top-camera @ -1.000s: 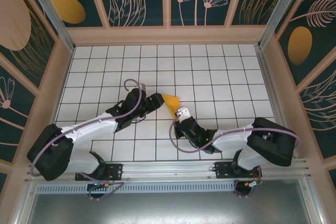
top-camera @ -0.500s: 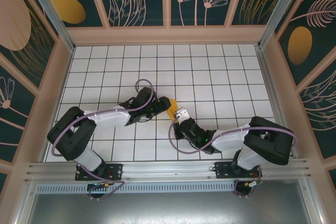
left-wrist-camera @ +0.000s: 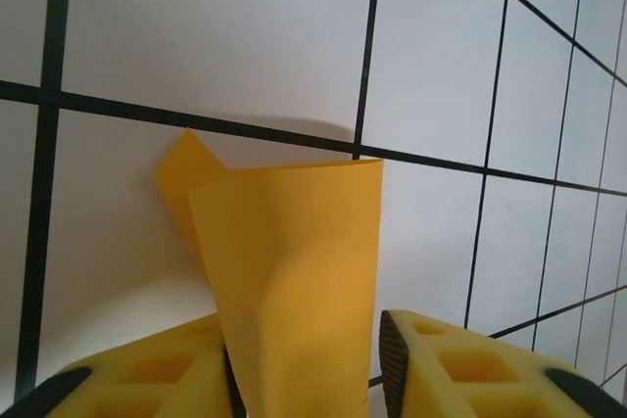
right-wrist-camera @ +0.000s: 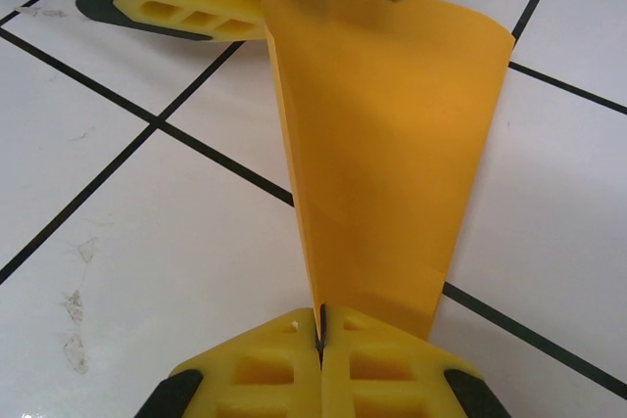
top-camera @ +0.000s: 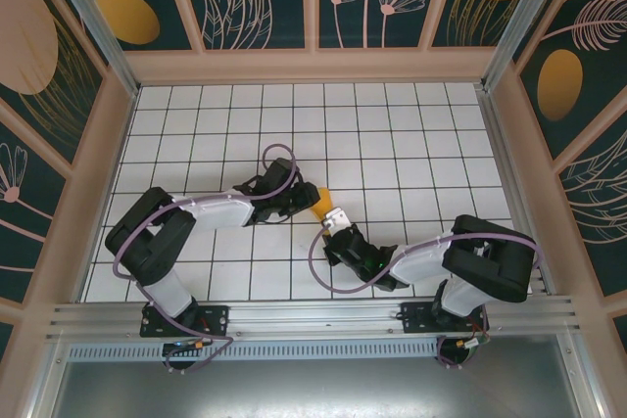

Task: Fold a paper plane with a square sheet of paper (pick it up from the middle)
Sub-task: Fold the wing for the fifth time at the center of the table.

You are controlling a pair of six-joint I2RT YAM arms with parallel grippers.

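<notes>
the right gripper (right-wrist-camera: 320,340) pinches one end of the paper (right-wrist-camera: 392,144), which runs straight out to the left gripper (left-wrist-camera: 299,340), whose jaws sit each side of it, maybe squeezing, i cannot tell.

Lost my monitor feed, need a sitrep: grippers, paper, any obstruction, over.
Right gripper shut on the square sheet of paper. Left gripper straddling its other end, grip unclear. Sheet folded, held broad side up. No obstruction seen.
</notes>
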